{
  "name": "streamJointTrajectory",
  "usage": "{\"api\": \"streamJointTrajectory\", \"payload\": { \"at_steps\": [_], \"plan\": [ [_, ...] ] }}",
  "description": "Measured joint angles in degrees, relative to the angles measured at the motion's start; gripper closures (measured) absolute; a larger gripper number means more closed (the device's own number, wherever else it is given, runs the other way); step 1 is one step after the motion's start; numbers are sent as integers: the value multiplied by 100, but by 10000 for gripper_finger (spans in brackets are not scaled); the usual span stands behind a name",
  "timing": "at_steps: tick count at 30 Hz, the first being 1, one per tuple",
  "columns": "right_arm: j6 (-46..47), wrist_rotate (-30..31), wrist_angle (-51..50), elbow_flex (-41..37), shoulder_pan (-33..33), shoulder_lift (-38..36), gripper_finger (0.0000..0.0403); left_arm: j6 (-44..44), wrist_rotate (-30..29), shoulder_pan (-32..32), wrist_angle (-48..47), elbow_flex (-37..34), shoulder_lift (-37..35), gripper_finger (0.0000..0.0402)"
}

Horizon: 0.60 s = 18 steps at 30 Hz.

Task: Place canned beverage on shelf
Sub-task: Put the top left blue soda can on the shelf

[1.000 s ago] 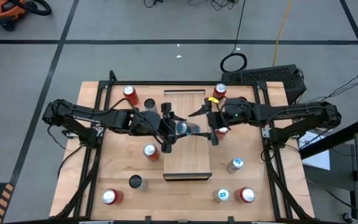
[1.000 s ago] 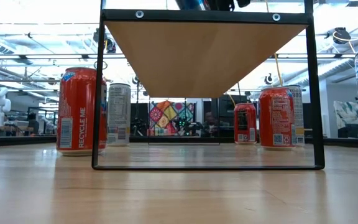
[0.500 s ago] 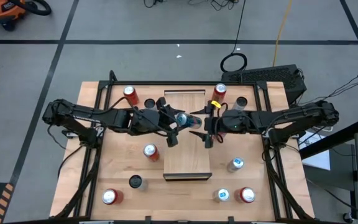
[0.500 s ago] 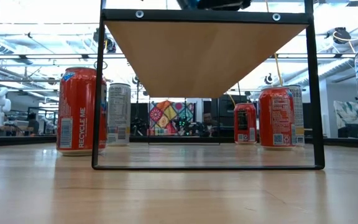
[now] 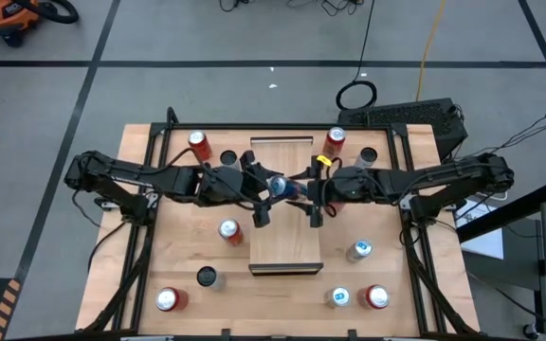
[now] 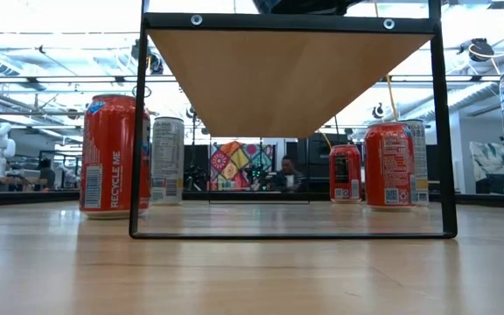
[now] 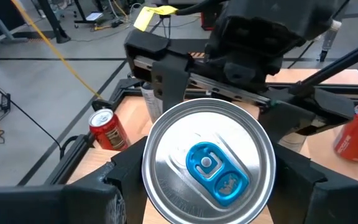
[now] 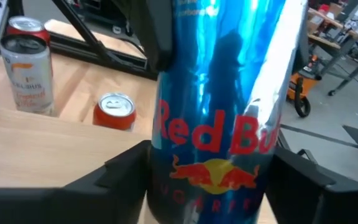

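Can (image 5: 277, 185), blue and silver, hung above the pale shelf (image 5: 285, 242) on the wooden table (image 5: 183, 260); red and silver cans stood around. Grey floor lay beyond. The left gripper (image 5: 265, 187) clasped the can, and the right gripper (image 5: 306, 189) had its fingers on both sides too.

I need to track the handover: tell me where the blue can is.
In the high view, the blue can is above the shelf's far half, between the left gripper and the right gripper.
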Motion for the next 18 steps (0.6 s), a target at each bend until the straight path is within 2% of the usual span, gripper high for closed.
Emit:
{"api": "streamJointTrajectory", "payload": {
  "at_steps": [6,11,14,18],
  "plan": [
    [20,7,12,0,-54,0,201,20,-21,7,-7,0,-4,162],
    [2,6,4,0,-68,0,202,75,-32,8,-6,0,-7,159],
    [-39,0,-21,0,-68,0,198,178,-34,-26,-1,0,-7,140],
    [-97,-27,-455,-7,-68,-22,199,346,-81,-100,38,13,-26,94]
  ]
}}
